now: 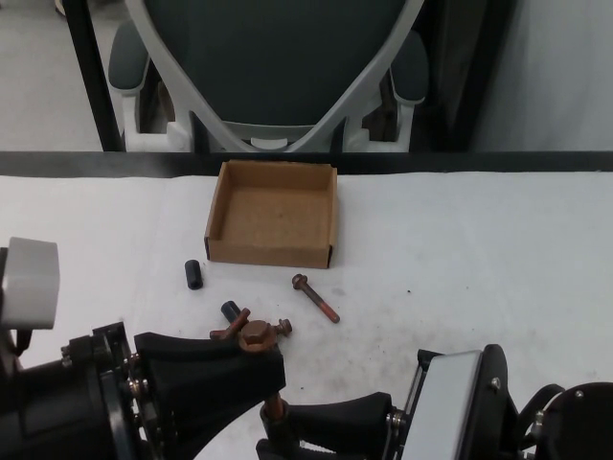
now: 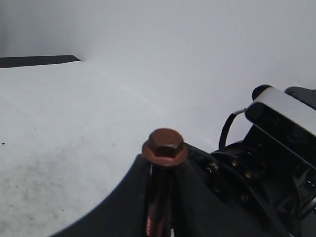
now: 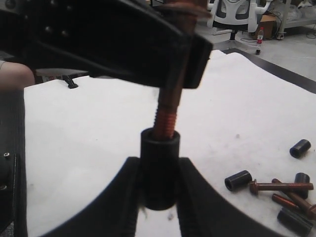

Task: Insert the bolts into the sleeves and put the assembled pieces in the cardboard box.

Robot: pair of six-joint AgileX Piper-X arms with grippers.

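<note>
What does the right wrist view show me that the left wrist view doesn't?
Right wrist view adds: the black cylindrical sleeve clamped in the right end effector, the threaded tip of the copper-coloured hex-head bolt at its mouth, and loose black sleeves and loose copper-coloured bolts on the white cloth bench cover.
Left wrist view adds: that bolt's flanged hexagonal head and the right arm's silver-faced wrist housing.
Both: the bolt gripped by the left end effector, above the cloth.
</note>
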